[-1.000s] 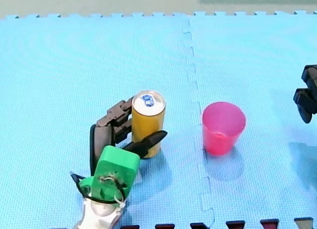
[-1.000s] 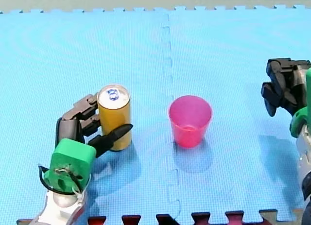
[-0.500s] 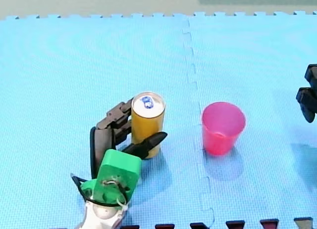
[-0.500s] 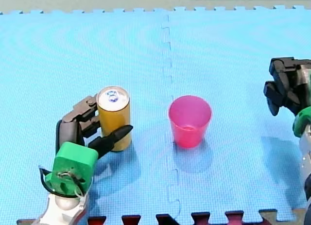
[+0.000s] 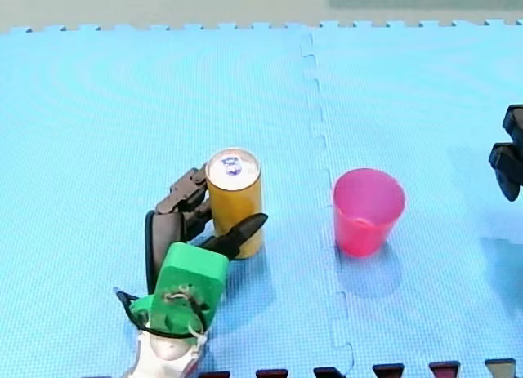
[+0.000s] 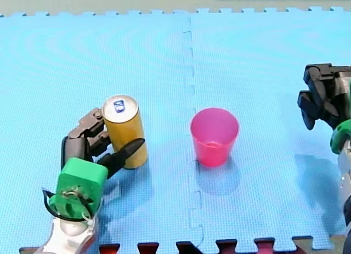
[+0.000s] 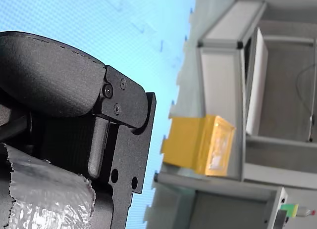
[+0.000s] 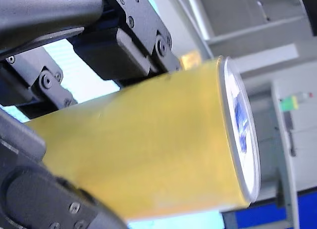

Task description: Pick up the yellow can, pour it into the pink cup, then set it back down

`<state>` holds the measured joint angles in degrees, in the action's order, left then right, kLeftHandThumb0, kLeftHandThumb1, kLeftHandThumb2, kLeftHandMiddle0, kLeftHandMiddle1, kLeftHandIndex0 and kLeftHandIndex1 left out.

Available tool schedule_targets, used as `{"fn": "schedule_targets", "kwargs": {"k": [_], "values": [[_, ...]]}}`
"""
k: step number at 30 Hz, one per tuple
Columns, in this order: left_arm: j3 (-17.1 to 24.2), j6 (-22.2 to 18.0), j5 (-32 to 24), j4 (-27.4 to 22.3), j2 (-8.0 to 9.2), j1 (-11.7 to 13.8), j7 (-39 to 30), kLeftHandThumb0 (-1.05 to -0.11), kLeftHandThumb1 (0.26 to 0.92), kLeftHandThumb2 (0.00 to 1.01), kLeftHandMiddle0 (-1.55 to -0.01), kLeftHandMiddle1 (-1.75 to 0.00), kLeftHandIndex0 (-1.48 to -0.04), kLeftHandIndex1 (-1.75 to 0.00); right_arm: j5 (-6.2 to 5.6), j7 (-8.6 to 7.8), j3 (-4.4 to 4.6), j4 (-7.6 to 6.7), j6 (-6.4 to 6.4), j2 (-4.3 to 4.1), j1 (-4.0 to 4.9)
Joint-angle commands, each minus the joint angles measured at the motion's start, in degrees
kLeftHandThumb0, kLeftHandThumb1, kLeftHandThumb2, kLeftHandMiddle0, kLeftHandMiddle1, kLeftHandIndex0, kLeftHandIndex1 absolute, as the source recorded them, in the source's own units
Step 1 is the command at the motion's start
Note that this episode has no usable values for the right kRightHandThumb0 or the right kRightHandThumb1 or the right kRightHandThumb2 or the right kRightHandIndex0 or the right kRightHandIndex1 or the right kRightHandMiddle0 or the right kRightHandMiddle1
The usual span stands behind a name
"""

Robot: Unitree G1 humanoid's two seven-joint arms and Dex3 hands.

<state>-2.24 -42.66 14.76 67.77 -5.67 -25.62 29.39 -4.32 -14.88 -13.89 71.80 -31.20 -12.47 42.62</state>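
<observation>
So the yellow can [image 5: 234,202] sits to the left of the pink cup [image 5: 368,211], near it but not touching. It isn't quite upright: its top leans a bit away from the cup. I can't tell if its base is on the mat or just off it.

The left hand [image 5: 184,231] is wrapped around the can on the side away from the cup. Two dark fingers [image 5: 186,197] go behind it and the thumb [image 5: 243,233] presses across the front near the bottom. The second wrist view shows the same grasp up close, with the can's [image 8: 148,155] yellow side pinned between black finger links [image 8: 124,41].

The cup stands upright, mouth open, just right of the seam [image 5: 319,125] in the blue foam mat [image 5: 122,92].

The right hand [image 6: 322,97] is well off to the right of the cup, at the picture's edge, with nothing in it. It's open, not clenched.
</observation>
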Motion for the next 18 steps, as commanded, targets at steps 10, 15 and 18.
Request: {"fn": "schedule_targets", "kwargs": {"k": [10, 15, 18], "values": [[-4.4, 6.3, 5.2, -1.6, 2.46, -0.2, 4.2, -1.043, 0.766, 0.00, -0.29, 0.00, -0.25, 0.00, 0.06, 0.70, 0.33, -0.21, 0.31, -0.23, 0.31], [-5.8, 6.2, 6.2, -1.9, 3.38, -0.2, 4.0, -1.048, 0.783, 0.01, -0.24, 0.00, -0.21, 0.00, -0.03, 0.81, 0.35, -0.26, 0.54, -0.14, 0.45], [-6.2, 6.2, 6.4, -2.1, 3.72, -0.2, 3.9, -1.048, 0.790, 0.01, -0.22, 0.00, -0.20, 0.00, 0.03, 0.99, 0.45, -0.33, 0.59, -0.04, 0.47]]}}
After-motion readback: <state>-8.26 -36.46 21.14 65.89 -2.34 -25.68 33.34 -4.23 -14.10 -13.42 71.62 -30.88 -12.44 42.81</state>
